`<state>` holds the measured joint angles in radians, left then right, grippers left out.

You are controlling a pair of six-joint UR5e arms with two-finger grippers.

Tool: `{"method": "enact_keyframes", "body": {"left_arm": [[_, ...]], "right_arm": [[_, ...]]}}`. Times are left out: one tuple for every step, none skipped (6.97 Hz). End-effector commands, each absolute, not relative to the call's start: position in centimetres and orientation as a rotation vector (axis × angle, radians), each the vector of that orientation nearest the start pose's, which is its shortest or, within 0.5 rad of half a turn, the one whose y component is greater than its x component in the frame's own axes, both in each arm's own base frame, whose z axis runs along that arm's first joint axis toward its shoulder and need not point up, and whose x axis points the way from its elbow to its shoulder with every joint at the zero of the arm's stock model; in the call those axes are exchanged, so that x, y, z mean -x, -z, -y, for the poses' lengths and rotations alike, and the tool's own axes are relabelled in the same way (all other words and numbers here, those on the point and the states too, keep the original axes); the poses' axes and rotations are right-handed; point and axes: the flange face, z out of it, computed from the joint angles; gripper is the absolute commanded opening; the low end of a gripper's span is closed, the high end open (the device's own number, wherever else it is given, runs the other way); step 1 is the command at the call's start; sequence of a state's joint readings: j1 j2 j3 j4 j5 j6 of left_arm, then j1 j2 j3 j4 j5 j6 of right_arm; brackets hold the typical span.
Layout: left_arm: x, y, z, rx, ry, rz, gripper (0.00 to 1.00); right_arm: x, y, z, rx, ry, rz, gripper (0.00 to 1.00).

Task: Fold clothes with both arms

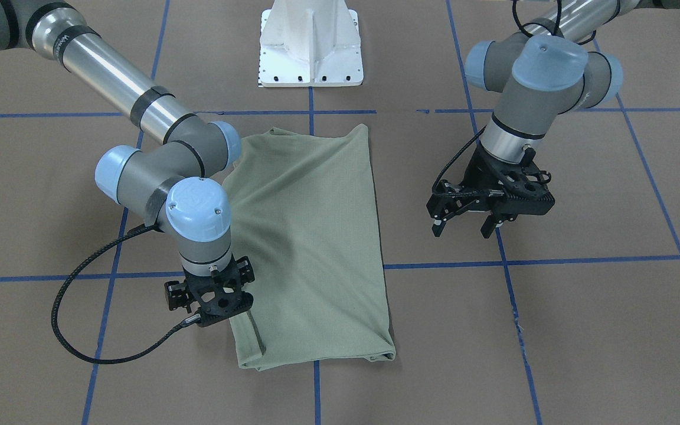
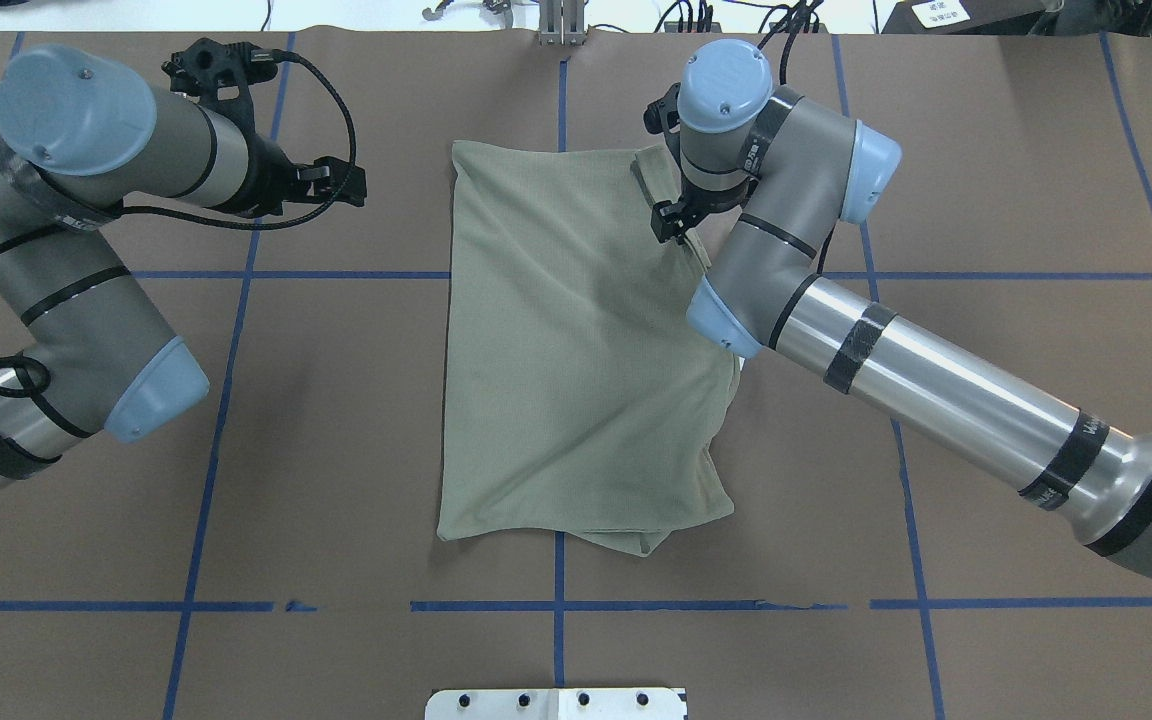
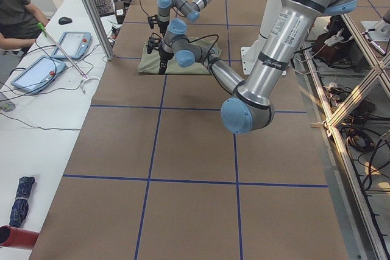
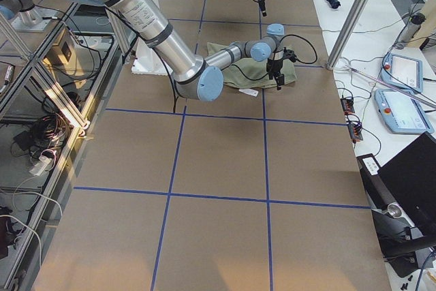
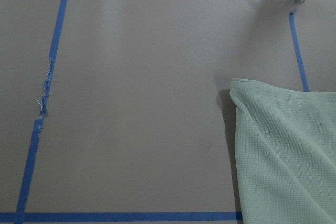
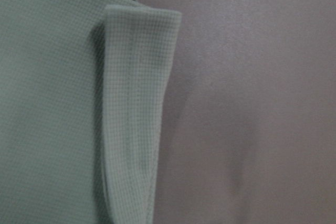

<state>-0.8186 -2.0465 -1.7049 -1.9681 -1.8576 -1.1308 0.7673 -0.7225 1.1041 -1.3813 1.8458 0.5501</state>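
Under the right gripper (image 1: 216, 310) lay the doubled edge of the shirt (image 1: 310, 236).
Its jaws were open; the left gripper (image 1: 462, 230) hung spread, well aside. A one-armed pull might skew the fold.

Bare paper-covered table (image 1: 582, 195) on every side of the left gripper (image 1: 463, 229), hanging with jaws spread, well apart from the shirt (image 1: 316, 236); open strip of table between the two, passable along the shirt's whole length. Crowded on the shirt's opposite long side: right gripper (image 1: 215, 304) pointing down at the cloth's edge near the corner farthest from the robot, right arm (image 1: 157, 171) slanting across that edge above the cloth, black cable (image 1: 54, 316) looping outward beside it. Open room past the shirt's far end. At the near end, white pedestal (image 1: 310, 53), a bare gap before it.
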Motion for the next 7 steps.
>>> {"method": "enact_keyframes", "body": {"left_arm": [[-36.8,-27.7,54.7,-0.380,0.200,-0.971,1.00],[-36.9,-27.6,54.7,-0.379,0.199,-0.971,1.00],[-36.8,-27.5,54.8,-0.381,0.200,-0.972,1.00],[-36.8,-27.2,54.7,-0.377,0.205,-0.978,1.00],[-36.5,-26.1,54.1,-0.366,0.222,-1.004,1.00],[-36.6,-25.6,52.0,-0.219,0.249,-1.088,1.00],[-35.8,-25.1,49.7,-0.117,0.322,-1.149,1.00]], "right_arm": [[48.1,-36.8,65.8,-0.265,0.353,0.522,1.00],[46.9,-37.1,66.5,-0.269,0.350,0.521,1.00],[47.0,-35.8,66.7,-0.269,0.350,0.546,1.00],[47.2,-34.0,66.7,-0.274,0.355,0.582,1.00],[46.9,-31.6,65.9,-0.277,0.364,0.644,1.00],[46.1,-29.4,64.7,-0.273,0.347,0.716,1.00],[45.1,-28.3,62.9,-0.270,0.302,0.768,1.00]]}}
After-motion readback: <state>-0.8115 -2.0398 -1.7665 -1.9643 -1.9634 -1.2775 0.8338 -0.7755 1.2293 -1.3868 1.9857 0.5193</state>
